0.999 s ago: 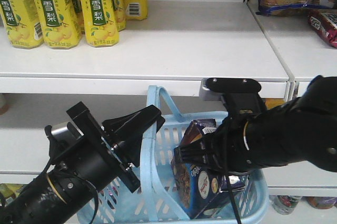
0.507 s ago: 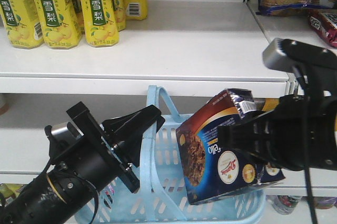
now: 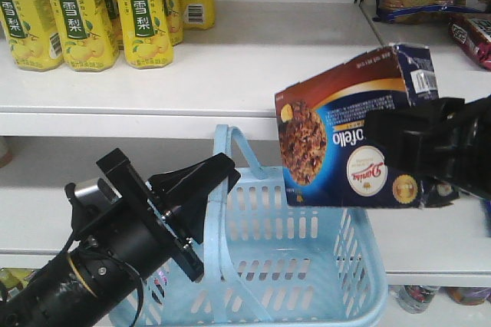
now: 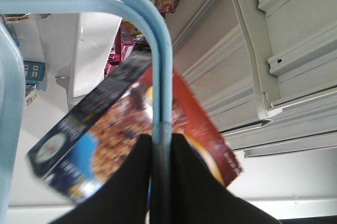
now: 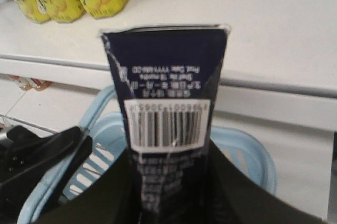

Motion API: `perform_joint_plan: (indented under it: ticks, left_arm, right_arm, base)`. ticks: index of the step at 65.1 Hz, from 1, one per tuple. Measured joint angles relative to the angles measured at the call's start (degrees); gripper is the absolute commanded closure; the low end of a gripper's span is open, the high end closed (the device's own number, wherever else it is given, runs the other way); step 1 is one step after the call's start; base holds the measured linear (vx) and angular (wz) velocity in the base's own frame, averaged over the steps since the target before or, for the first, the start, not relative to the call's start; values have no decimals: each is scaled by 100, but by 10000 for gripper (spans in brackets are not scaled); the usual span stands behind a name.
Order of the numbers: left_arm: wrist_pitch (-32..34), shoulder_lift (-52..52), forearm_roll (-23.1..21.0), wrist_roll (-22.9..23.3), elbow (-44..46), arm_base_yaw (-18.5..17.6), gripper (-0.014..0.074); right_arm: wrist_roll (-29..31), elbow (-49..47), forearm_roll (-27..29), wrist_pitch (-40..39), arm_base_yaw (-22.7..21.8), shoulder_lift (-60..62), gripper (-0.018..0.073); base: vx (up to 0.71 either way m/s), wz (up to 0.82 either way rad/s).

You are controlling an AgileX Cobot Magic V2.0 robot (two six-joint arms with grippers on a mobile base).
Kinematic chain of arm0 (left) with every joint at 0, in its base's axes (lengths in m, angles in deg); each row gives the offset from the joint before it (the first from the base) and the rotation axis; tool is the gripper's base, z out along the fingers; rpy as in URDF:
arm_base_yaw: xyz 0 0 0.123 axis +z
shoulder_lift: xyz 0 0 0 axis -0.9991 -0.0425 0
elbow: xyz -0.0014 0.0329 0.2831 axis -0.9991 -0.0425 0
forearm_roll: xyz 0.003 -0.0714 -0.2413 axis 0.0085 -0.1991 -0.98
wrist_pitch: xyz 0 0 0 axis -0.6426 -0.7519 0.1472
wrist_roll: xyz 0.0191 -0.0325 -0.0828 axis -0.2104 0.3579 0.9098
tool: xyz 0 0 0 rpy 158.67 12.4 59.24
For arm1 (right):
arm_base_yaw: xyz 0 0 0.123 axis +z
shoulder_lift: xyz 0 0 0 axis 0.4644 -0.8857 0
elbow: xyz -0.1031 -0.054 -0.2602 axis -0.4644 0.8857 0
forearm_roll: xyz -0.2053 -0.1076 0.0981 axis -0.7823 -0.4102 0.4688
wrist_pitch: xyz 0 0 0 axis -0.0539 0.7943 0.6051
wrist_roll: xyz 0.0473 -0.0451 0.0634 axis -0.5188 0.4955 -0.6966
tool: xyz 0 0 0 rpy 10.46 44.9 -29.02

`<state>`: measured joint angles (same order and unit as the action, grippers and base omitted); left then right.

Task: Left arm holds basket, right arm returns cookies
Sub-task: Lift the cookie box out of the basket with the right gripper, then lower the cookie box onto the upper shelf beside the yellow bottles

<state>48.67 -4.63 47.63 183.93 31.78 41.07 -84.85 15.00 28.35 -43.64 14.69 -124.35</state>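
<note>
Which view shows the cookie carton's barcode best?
Right wrist: the barcode on the cookies carton faces the lens, large. The front view shows it small, angled, at the carton's upper right corner. Left wrist shows only the blurred picture front behind the basket handle; no barcode.

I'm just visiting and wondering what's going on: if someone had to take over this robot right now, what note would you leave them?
Left gripper: shut on the hoop handle of the basket, holding it up in front of the shelves.
Right gripper: shut on the cookies, tilted in the air over the basket.
Done: the cookies are out of the basket.
Left: set the cookies on the white shelf and let go. They rest on nothing yet.
</note>
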Motion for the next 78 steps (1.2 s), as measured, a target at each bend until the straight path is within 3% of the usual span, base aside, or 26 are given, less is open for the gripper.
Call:
perform_joint_plan:
  ticks: [11,23,33,51,64,78]
  left_arm:
    - [0,0,0,0,0,0,599]
    - [0,0,0,0,0,0,599]
    - [0,0,0,0,0,0,599]
    - [0,0,0,0,0,0,599]
    - [0,0,0,0,0,0,599]
    - [0,0,0,0,0,0,599]
  right_arm:
    - [164,0,-177,-842,-132,0,565]
    - [834,0,17,-1693,-611,0,564]
    - [1657,0,562,-2000,-1160,-15,564]
    - [3381,0,2019,-2800,-2003,-379,564]
    - [4220,7,2365,-3511,-2102,-870,564]
    - [4400,9,2405,-4349,-2102,-1567,564]
  base:
    - [0,0]
    - [0,0]
    - [0,0]
    - [0,0]
    - [0,0]
    - [0,0]
